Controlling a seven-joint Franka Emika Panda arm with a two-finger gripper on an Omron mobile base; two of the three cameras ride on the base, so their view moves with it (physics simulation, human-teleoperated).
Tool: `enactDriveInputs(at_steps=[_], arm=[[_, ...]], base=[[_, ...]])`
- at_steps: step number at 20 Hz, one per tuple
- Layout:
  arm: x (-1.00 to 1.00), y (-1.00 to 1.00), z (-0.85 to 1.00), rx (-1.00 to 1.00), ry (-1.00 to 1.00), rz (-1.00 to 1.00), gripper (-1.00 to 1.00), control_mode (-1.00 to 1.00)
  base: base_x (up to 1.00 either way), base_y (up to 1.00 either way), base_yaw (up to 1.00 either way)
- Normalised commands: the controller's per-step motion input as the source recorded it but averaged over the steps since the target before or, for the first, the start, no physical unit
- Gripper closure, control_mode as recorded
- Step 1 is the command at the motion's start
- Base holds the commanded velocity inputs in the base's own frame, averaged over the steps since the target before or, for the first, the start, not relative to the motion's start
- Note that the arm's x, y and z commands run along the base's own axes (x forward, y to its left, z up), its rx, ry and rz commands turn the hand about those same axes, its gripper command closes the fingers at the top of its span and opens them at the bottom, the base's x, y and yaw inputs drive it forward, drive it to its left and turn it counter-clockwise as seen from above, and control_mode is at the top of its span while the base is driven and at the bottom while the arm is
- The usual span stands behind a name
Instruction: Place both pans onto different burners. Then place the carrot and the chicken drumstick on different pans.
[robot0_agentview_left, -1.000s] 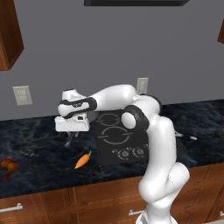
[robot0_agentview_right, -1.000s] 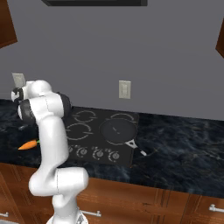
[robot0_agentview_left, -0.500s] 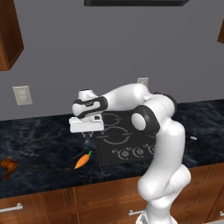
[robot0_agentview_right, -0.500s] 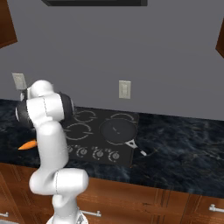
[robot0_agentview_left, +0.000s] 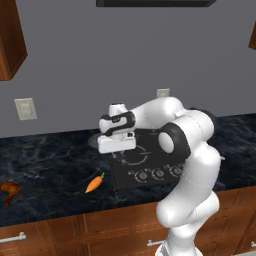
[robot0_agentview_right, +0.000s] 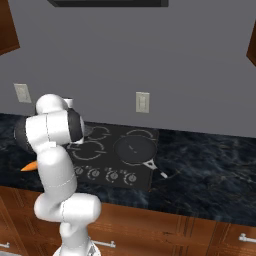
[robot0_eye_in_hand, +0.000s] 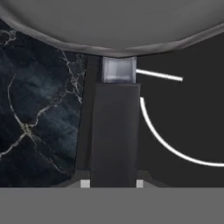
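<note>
No writing or brand can be read on anything here. In the hand view the gripper is clamped on the long dark handle of a grey pan, whose rounded rim crosses the top of that view above the black cooktop and marbled counter. In the left base view the gripper hangs over the cooktop's left edge. A second pan sits on a right-hand burner. The orange carrot lies on the counter left of the cooktop; the brown chicken drumstick lies farther left.
</note>
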Motion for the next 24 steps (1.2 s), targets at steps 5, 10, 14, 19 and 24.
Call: enactDriveInputs(at_steps=[5,10,14,19,24], arm=[[-0.07,-0.55,-0.02,0.00,0.00,0.17,1.00,-1.00],[-0.10,-0.51,0.00,0.01,0.00,0.17,1.00,-1.00],[-0.15,-0.46,0.00,0.04,0.01,0.16,1.00,-1.00],[-0.19,-0.41,-0.09,0.06,0.03,0.14,1.00,-1.00],[-0.11,-0.58,-0.21,0.04,0.00,0.05,1.00,-1.00]], base=[[0.00,0.00,0.00],[0.00,0.00,0.00],[0.00,0.00,0.00],[0.00,0.00,0.00],[0.00,0.00,0.00]])
